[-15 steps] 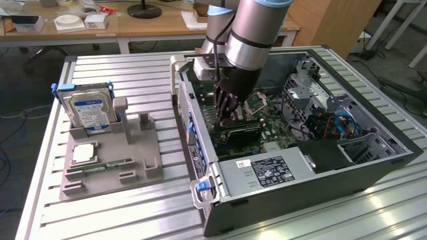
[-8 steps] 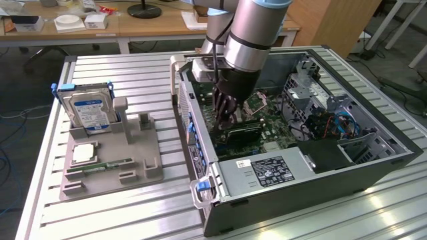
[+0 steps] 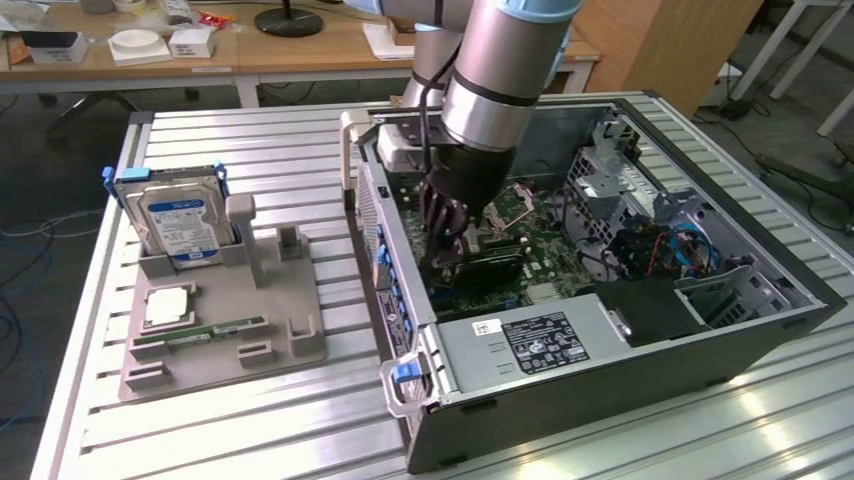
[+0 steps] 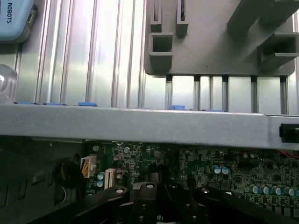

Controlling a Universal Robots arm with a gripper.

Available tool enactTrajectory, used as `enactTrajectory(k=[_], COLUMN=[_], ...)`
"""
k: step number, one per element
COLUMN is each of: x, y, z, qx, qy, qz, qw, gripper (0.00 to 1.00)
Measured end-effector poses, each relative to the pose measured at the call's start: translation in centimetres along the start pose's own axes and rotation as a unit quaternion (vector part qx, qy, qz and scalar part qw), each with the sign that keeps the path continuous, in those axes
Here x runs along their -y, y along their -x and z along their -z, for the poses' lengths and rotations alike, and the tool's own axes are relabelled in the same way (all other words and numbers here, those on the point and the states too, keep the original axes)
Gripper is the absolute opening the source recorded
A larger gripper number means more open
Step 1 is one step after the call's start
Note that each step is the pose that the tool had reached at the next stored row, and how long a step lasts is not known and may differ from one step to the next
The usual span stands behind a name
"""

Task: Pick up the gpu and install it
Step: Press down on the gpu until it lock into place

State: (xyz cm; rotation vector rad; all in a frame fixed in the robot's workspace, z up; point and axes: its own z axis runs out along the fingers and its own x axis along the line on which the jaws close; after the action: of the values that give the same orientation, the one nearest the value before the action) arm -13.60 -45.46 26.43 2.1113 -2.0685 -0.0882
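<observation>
Down inside the open computer case (image 3: 747, 300), gripper (image 3: 454, 232) lowered over the motherboard (image 3: 534, 255), fingers drawn fully together. Right beneath the fingertips, the gpu (image 3: 483, 268), a dark flat card lying along the board near the case's wall that faces the grey holder tray; not clamped; whether touched, cannot tell. From the wrist, black gripper (image 4: 159, 205) linkages above green circuitry. Out on the slatted table (image 3: 240, 140), grey holder tray (image 3: 220, 330) with hard drive (image 3: 176, 220) standing upright and memory stick (image 3: 200, 334) lying near the tray's front edge.
</observation>
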Motion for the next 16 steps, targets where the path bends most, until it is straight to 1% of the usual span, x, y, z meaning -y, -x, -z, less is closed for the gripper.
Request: enactTrajectory(k=[4, 9, 11, 16], x=[-0.45, -1.48, -1.54, -1.57], y=[-0.4, -0.5, -0.5, -0.4], z=[-0.11, -0.32, -0.37, -0.49], qx=[-0.0008, -0.0027, -0.0036, -0.0040], qy=[-0.0002, -0.0004, -0.0006, -0.0008], qz=[0.002, 0.006, 0.007, 0.009], qw=[1.0000, 1.0000, 1.0000, 1.0000], gripper=[0.10, 0.10, 0.10, 0.10])
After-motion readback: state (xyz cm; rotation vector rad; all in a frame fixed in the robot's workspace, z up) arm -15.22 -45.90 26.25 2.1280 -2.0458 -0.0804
